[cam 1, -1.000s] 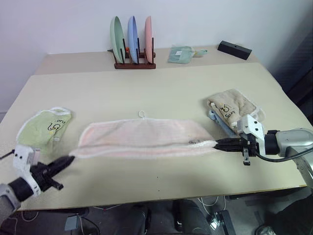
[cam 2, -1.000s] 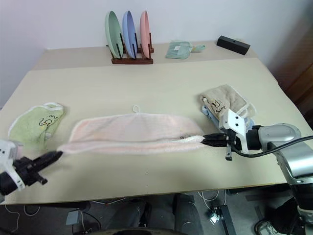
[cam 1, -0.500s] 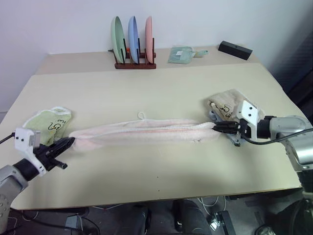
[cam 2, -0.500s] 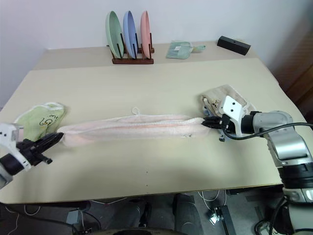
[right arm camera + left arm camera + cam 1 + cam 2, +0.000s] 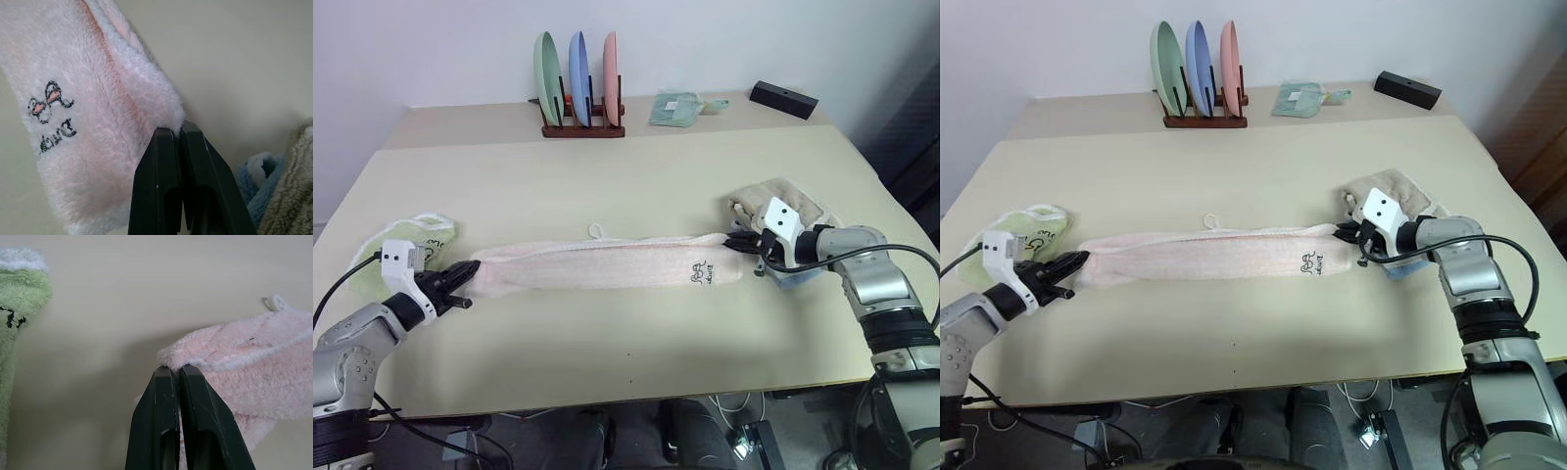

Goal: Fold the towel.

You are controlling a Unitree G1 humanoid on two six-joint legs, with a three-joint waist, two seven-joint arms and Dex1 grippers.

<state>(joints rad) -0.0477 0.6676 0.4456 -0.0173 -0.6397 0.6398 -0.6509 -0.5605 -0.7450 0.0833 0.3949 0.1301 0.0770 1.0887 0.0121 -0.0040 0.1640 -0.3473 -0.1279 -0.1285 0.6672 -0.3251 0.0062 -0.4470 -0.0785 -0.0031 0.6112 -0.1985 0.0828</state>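
Observation:
The pale pink towel lies across the middle of the table as a long narrow strip, doubled lengthwise. Its dark logo faces up near the right end, and its small loop pokes out at the far edge. My left gripper is shut on the towel's left end; in the left wrist view the fingertips pinch the pink edge. At the other end my right gripper is shut on the towel, the cloth bunched at its tips.
A light green towel lies just left of my left gripper. A beige towel on a blue cloth sits right behind my right gripper. At the back stand a plate rack, a folded green cloth and a black box.
Both grippers have carried the towel's near edge away from me and over the far half. The wide flat towel is now a narrow doubled strip with the logo on top.

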